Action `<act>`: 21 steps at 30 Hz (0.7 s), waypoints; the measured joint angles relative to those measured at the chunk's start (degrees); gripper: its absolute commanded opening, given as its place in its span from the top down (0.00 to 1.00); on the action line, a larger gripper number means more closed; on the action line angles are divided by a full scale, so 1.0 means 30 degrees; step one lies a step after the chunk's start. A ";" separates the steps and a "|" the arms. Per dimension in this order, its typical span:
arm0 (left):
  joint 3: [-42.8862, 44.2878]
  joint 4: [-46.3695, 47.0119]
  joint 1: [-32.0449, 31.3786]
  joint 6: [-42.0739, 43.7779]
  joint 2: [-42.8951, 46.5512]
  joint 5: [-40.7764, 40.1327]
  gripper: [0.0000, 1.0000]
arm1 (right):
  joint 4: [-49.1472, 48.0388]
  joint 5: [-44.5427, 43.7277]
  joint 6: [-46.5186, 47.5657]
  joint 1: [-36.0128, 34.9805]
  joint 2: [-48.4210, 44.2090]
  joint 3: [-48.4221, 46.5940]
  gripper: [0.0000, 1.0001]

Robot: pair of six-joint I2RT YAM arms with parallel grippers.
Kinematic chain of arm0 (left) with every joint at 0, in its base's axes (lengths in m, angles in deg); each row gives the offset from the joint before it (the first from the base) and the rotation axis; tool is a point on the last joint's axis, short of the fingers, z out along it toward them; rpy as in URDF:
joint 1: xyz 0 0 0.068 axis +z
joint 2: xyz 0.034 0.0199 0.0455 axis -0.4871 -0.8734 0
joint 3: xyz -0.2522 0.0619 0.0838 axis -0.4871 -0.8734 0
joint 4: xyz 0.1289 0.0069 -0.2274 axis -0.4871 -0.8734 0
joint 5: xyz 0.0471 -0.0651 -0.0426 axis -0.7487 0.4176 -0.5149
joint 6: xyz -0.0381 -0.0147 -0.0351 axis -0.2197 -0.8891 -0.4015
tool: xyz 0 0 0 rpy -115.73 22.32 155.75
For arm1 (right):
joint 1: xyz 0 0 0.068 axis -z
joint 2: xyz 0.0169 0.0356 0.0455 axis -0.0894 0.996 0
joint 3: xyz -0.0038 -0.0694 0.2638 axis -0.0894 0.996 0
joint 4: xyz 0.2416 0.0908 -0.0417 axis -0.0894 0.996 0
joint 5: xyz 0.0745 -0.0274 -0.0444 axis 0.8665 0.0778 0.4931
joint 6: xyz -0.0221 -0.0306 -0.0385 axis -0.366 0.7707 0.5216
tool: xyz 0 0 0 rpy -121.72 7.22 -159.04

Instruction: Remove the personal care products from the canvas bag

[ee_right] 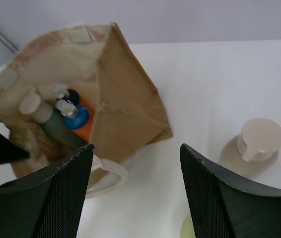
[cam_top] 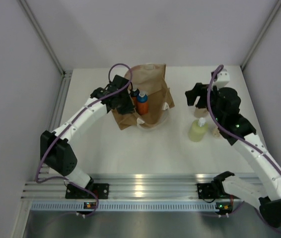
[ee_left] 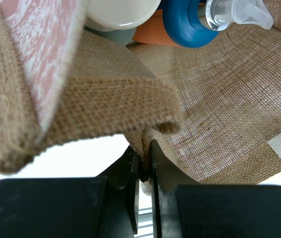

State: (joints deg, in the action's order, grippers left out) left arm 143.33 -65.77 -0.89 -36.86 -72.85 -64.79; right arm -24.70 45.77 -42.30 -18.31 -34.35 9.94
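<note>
The tan canvas bag (cam_top: pixel 148 96) stands at the table's middle back, its mouth open. My left gripper (cam_top: pixel 125 105) is shut on the bag's left rim (ee_left: pixel 148 139) and holds it. Inside I see an orange bottle with a blue cap (cam_top: pixel 142 103) (ee_right: pixel 78 121), a dark grey-green bottle (ee_right: pixel 61 131) and a cream cap (ee_right: pixel 31 105). My right gripper (cam_top: pixel 195 96) is open and empty, above the table to the right of the bag. A yellow-green bottle (cam_top: pixel 198 130) and a tan bottle (ee_right: pixel 257 146) stand on the table below it.
A white rope handle (ee_right: pixel 108 173) loops out of the bag's near side onto the white table (cam_top: pixel 130 148). Grey walls close in the table on the left, back and right. A metal rail (cam_top: pixel 140 191) runs along the near edge.
</note>
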 measured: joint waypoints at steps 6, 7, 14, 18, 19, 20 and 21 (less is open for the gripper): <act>-0.0160 -0.0015 0.0095 -0.0168 0.0423 -0.0284 1.00 | 0.0984 0.1260 -0.0182 -0.1698 0.3599 -0.4874 0.31; -0.0219 -0.0022 0.0095 -0.0277 0.0503 -0.0350 1.00 | 0.1377 0.1479 -0.0095 -0.2098 0.4269 -0.5690 0.31; -0.1042 0.0000 0.0233 -0.0940 0.1588 -0.1020 1.00 | 0.4299 0.2535 0.1217 -0.4692 0.9420 -1.1198 0.31; -0.1596 0.0007 0.0481 -0.1333 0.2106 -0.1144 1.00 | 0.5501 0.2579 0.1807 -0.5413 1.2240 -1.3318 0.31; -0.1712 0.0015 0.0517 -0.1450 0.2193 -0.1188 1.00 | 0.5770 0.2579 0.1916 -0.5530 1.2794 -1.3573 0.30; -0.1800 0.0007 0.0546 -0.1530 0.2288 -0.1239 1.00 | 0.5982 0.2579 0.2025 -0.5610 1.3282 -1.3777 0.29; -0.1872 0.0015 0.0561 -0.1581 0.2382 -0.1282 1.00 | 0.6273 0.2586 0.2178 -0.5683 1.3748 -1.3996 0.28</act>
State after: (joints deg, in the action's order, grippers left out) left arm 137.71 -65.73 0.79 -41.60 -65.70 -68.64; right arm -5.89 53.52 -35.76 -35.36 6.89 -32.05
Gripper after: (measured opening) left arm 0.122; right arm 0.701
